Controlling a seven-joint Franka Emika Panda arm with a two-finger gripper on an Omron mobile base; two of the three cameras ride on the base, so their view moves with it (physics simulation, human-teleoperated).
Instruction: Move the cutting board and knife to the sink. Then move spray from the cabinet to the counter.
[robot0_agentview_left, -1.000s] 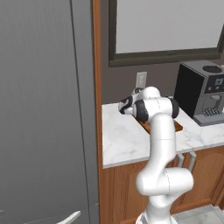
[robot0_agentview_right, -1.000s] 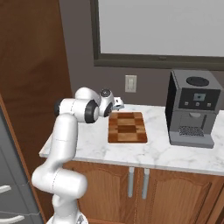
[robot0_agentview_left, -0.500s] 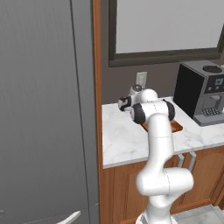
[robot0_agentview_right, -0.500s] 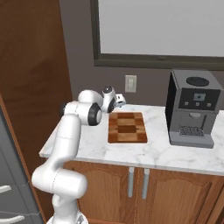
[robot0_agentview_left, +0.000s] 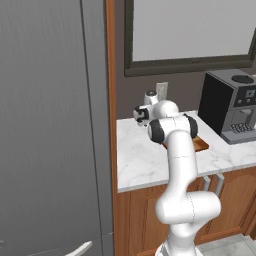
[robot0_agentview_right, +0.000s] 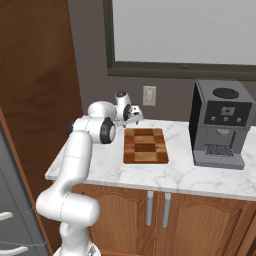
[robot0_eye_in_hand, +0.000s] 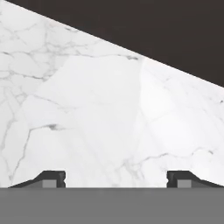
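Note:
The checkered wooden cutting board (robot0_agentview_right: 145, 146) lies flat on the white marble counter (robot0_agentview_right: 95, 162), and one corner of the board (robot0_agentview_left: 201, 144) shows behind my arm. My gripper (robot0_agentview_right: 134, 118) hovers just past the board's back left corner, close to the wall. In the left base view the gripper (robot0_agentview_left: 139, 114) points left over bare marble. In the hand view its fingertips (robot0_eye_in_hand: 54, 178) stand wide apart over the counter (robot0_eye_in_hand: 96, 113); the gripper (robot0_eye_in_hand: 116, 179) is open with nothing between them. The knife, sink and spray are out of view.
A black and grey coffee machine (robot0_agentview_right: 219, 125) stands on the counter right of the board. A wall outlet (robot0_agentview_right: 149, 95) sits just behind my hand. A tall grey unit (robot0_agentview_left: 50, 125) with a wooden side panel (robot0_agentview_left: 111, 90) bounds the counter's left end.
My hand has shifted slightly back toward the wall by the board's back left corner while the elbow swung round. The board has not moved.

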